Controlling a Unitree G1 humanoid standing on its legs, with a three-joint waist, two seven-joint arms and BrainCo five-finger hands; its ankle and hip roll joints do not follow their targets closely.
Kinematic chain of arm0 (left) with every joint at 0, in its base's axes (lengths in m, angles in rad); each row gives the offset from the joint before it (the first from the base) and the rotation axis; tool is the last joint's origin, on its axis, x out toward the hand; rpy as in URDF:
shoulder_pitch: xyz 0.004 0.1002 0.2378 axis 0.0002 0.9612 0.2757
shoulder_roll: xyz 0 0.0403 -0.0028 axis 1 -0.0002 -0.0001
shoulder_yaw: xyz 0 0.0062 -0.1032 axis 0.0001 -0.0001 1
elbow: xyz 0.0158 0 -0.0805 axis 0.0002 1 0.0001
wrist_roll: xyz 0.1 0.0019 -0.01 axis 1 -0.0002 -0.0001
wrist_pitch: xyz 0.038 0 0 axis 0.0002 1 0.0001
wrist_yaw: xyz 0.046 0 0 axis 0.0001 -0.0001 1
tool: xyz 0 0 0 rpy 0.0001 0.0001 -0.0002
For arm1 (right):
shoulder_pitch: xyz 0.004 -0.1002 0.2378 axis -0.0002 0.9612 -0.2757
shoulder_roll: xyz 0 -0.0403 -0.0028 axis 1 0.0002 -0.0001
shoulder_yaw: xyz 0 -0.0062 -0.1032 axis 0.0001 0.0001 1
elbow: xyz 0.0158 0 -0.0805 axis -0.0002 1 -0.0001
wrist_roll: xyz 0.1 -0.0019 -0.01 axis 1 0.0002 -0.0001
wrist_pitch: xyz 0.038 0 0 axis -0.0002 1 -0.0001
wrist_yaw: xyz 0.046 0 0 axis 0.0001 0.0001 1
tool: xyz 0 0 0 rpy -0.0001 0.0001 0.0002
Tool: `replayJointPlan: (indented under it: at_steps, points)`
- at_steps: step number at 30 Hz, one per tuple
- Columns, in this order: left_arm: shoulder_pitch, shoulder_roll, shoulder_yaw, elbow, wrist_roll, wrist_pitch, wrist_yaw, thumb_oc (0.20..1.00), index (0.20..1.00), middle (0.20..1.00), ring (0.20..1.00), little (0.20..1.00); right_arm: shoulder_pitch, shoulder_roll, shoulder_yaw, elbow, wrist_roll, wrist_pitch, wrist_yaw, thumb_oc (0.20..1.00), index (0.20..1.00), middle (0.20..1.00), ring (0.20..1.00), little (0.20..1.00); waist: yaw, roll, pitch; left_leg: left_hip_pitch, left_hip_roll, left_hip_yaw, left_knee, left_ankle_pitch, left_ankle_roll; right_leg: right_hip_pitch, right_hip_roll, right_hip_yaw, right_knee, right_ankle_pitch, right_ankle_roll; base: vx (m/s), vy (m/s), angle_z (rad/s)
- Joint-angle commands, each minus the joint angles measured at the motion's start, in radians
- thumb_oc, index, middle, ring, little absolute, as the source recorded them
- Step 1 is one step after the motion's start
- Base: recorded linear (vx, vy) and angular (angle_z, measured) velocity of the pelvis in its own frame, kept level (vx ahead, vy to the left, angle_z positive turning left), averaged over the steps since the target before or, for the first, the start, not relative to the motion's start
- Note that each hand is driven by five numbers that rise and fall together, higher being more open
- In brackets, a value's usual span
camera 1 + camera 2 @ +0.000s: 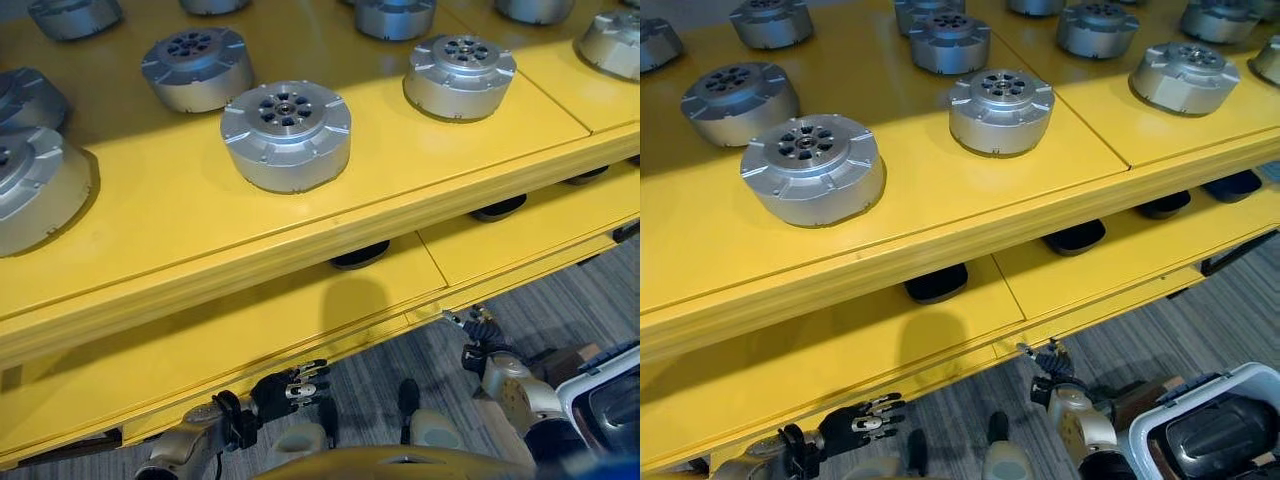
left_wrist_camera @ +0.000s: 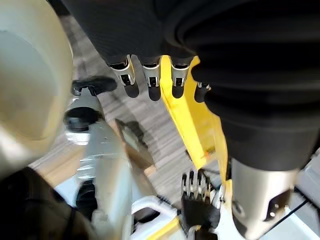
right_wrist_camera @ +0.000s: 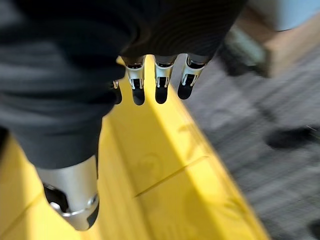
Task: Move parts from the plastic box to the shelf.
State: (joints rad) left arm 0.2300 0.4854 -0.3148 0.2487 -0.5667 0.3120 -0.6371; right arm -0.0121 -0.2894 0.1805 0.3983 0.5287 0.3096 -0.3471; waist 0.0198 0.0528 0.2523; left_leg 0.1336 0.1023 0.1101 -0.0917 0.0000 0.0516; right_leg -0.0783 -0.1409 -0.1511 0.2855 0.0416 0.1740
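Both hands were low by the lower shelf, empty. Left hand [image 1: 290, 390] hung just under the front edge of the lower shelf [image 1: 250, 330], fingers [image 2: 131, 82] relaxed and nearly straight, nothing in them. Right hand [image 1: 1052, 365] sat near the same edge, fingers [image 3: 160, 82] loosely extended, also holding nothing.

Plastic box [image 1: 1200, 415], white-walled, stood beside the right arm, on a wooden support as far as I could tell. Inside it something dark and rounded showed [image 1: 1210, 435]; couldn't tell whether it was a part.

Lower shelf held several dark items tucked under the upper shelf [image 1: 940, 215], mostly hidden.

Upper shelf carried the parts: silver metal discs, nearest one [image 1: 286, 135] close to the front edge, another [image 1: 1001, 110] beside it, more in rows behind.

Judgement: machined metal, so heavy, rigid, not fragile, smooth sides likely slippery. Best hold looks like fingers and thumb across the rim flange, or two hands under the base.
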Motion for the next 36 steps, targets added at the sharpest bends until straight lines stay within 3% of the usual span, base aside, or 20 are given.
replayJointPlan:
  at_steps: [1, 2, 3, 7, 9, 12, 18, 23, 25, 26, 27, 29, 31, 33, 34, 36]
  points:
    - [0.043, 0.055, 0.009, -0.145, -0.043, -0.014, 0.02, 1.0, 1.0, 1.0, 1.0, 1.0, -0.045, -0.017, 0.013, -0.085, 0.034, -0.026, 0.006, 1.0, 1.0, 1.0, 1.0, 1.0, 0.03, -0.031, -0.016, -0.05, 0.001, -0.036, 0.02, -0.04, -0.004, 0.032, -0.012, 0.046, 0.153, -0.035, 0.028, -0.08, -0.108, -0.15]
    - [0.045, 0.051, 0.006, -0.164, -0.067, -0.012, 0.038, 1.0, 1.0, 1.0, 1.0, 1.0, -0.054, -0.016, 0.015, -0.078, 0.032, -0.027, 0.007, 1.0, 1.0, 1.0, 1.0, 1.0, 0.037, -0.031, -0.019, -0.058, 0.004, -0.036, 0.022, -0.034, -0.004, 0.036, 0.0, 0.046, 0.188, -0.076, 0.018, -0.06, -0.134, -0.16]
    - [0.045, 0.043, 0.003, -0.183, -0.091, -0.006, 0.052, 1.0, 1.0, 1.0, 1.0, 1.0, -0.066, -0.018, 0.015, -0.069, 0.03, -0.022, 0.015, 1.0, 1.0, 1.0, 1.0, 1.0, 0.048, -0.04, -0.024, -0.077, 0.0, -0.034, 0.037, -0.025, -0.01, 0.067, 0.006, 0.046, 0.142, -0.12, 0.006, -0.05, -0.194, -0.24]
    - [0.044, 0.008, 0.0, -0.18, -0.123, -0.041, 0.088, 1.0, 1.0, 1.0, 1.0, 1.0, -0.082, -0.03, 0.025, -0.069, 0.035, 0.006, 0.025, 1.0, 1.0, 1.0, 1.0, 1.0, 0.082, -0.069, -0.022, -0.192, 0.003, -0.05, 0.125, 0.015, -0.068, 0.201, 0.026, 0.012, -0.08, -0.188, -0.047, -0.04, -0.281, -0.39]
    - [0.046, -0.024, 0.015, -0.162, -0.157, -0.088, 0.091, 1.0, 1.0, 1.0, 1.0, 1.0, -0.071, -0.064, 0.015, -0.106, 0.022, -0.001, 0.03, 1.0, 1.0, 1.0, 1.0, 1.0, 0.084, -0.076, -0.023, -0.199, 0.038, -0.052, 0.097, 0.053, -0.11, 0.23, 0.045, -0.011, -0.167, -0.188, -0.071, -0.09, -0.383, -0.57]
    - [0.061, -0.059, 0.021, -0.139, -0.164, -0.109, 0.09, 1.0, 1.0, 1.0, 1.0, 1.0, -0.065, -0.089, 0.005, -0.145, 0.03, 0.013, 0.043, 1.0, 1.0, 1.0, 1.0, 1.0, 0.071, -0.076, -0.018, -0.185, 0.087, -0.062, 0.059, 0.093, -0.14, 0.217, 0.076, -0.014, -0.175, -0.192, -0.102, -0.06, -0.268, -0.11]
    - [0.09, -0.105, 0.036, -0.075, -0.228, -0.176, 0.076, 1.0, 1.0, 1.0, 1.0, 1.0, -0.068, -0.113, 0.026, -0.182, -0.018, 0.003, 0.079, 1.0, 1.0, 1.0, 1.0, 1.0, 0.051, -0.067, 0.0, -0.175, 0.169, -0.07, 0.022, 0.154, -0.167, 0.172, 0.121, -0.001, -0.147, -0.203, -0.139, -0.05, -0.225, -0.19]
    - [0.122, -0.138, 0.079, -0.041, -0.279, -0.238, 0.075, 1.0, 1.0, 1.0, 1.0, 1.0, -0.045, -0.115, 0.04, -0.215, -0.022, 0.02, 0.074, 1.0, 1.0, 1.0, 1.0, 1.0, 0.034, -0.064, 0.008, -0.187, 0.222, -0.06, 0.017, 0.234, -0.187, 0.145, 0.121, -0.012, -0.142, -0.194, -0.148, -0.06, -0.123, -0.12]
    - [0.126, -0.146, 0.093, -0.046, -0.285, -0.228, 0.062, 1.0, 1.0, 1.0, 1.0, 1.0, -0.026, -0.11, 0.041, -0.222, -0.021, 0.018, 0.058, 1.0, 1.0, 1.0, 1.0, 1.0, 0.037, -0.062, 0.013, -0.203, 0.202, -0.072, 0.041, 0.234, -0.185, 0.152, 0.12, -0.011, -0.159, -0.184, -0.15, -0.11, -0.084, 0.19]
    - [0.121, -0.151, 0.109, -0.058, -0.302, -0.192, 0.036, 1.0, 1.0, 1.0, 1.0, 1.0, -0.011, -0.108, 0.039, -0.22, -0.017, 0.013, 0.052, 1.0, 1.0, 1.0, 1.0, 1.0, 0.044, -0.056, 0.015, -0.21, 0.1, -0.084, 0.095, 0.141, -0.157, 0.162, 0.109, -0.005, -0.201, -0.157, -0.14, -0.14, -0.063, 0.32]
    - [0.118, -0.151, 0.111, -0.061, -0.304, -0.183, 0.033, 1.0, 1.0, 1.0, 1.0, 1.0, -0.01, -0.106, 0.039, -0.217, -0.017, 0.01, 0.052, 1.0, 1.0, 1.0, 1.0, 1.0, 0.046, -0.056, 0.013, -0.208, 0.072, -0.09, 0.11, 0.116, -0.148, 0.162, 0.107, -0.004, -0.212, -0.149, -0.138, -0.2, -0.063, 0.36]
    - [0.096, -0.155, 0.105, -0.068, -0.308, -0.154, 0.039, 1.0, 1.0, 1.0, 1.0, 1.0, 0.003, -0.096, 0.03, -0.204, 0.001, -0.019, 0.067, 1.0, 1.0, 1.0, 1.0, 1.0, 0.047, -0.07, -0.012, -0.193, -0.107, -0.116, 0.236, -0.041, -0.079, 0.148, 0.09, 0.018, -0.272, -0.085, -0.117, -0.22, -0.045, 0.12]
    - [0.081, -0.162, 0.106, -0.066, -0.272, -0.146, 0.054, 1.0, 1.0, 1.0, 1.0, 1.0, 0.012, -0.088, 0.018, -0.205, 0.029, -0.011, 0.075, 1.0, 1.0, 1.0, 1.0, 1.0, 0.047, -0.083, -0.026, -0.183, -0.18, -0.133, 0.299, -0.107, -0.049, 0.145, 0.084, 0.03, -0.293, -0.051, -0.098, -0.18, -0.02, 0.14]
    - [0.075, -0.165, 0.111, -0.065, -0.254, -0.142, 0.051, 1.0, 1.0, 1.0, 1.0, 1.0, 0.012, -0.084, 0.016, -0.202, 0.032, -0.005, 0.078, 1.0, 1.0, 1.0, 1.0, 1.0, 0.049, -0.084, -0.032, -0.171, -0.201, -0.145, 0.3, -0.125, -0.038, 0.143, 0.084, 0.039, -0.298, -0.041, -0.091, -0.11, 0.026, 0.07]
    - [0.077, -0.163, 0.115, -0.066, -0.244, -0.138, 0.037, 1.0, 1.0, 1.0, 1.0, 1.0, 0.004, -0.075, 0.022, -0.188, 0.031, -0.013, 0.073, 1.0, 1.0, 1.0, 1.0, 1.0, 0.057, -0.078, -0.042, -0.134, -0.205, -0.164, 0.239, -0.118, -0.026, 0.143, 0.09, 0.048, -0.306, -0.035, -0.085, -0.11, 0.079, -0.07]
    - [0.08, -0.155, 0.117, -0.065, -0.226, -0.15, 0.035, 1.0, 1.0, 1.0, 1.0, 1.0, -0.002, -0.055, 0.032, -0.173, 0.036, -0.026, 0.057, 1.0, 1.0, 1.0, 1.0, 1.0, 0.06, -0.07, -0.051, -0.102, -0.183, -0.173, 0.162, -0.084, -0.026, 0.147, 0.093, 0.044, -0.312, -0.03, -0.081, -0.14, 0.138, -0.03]
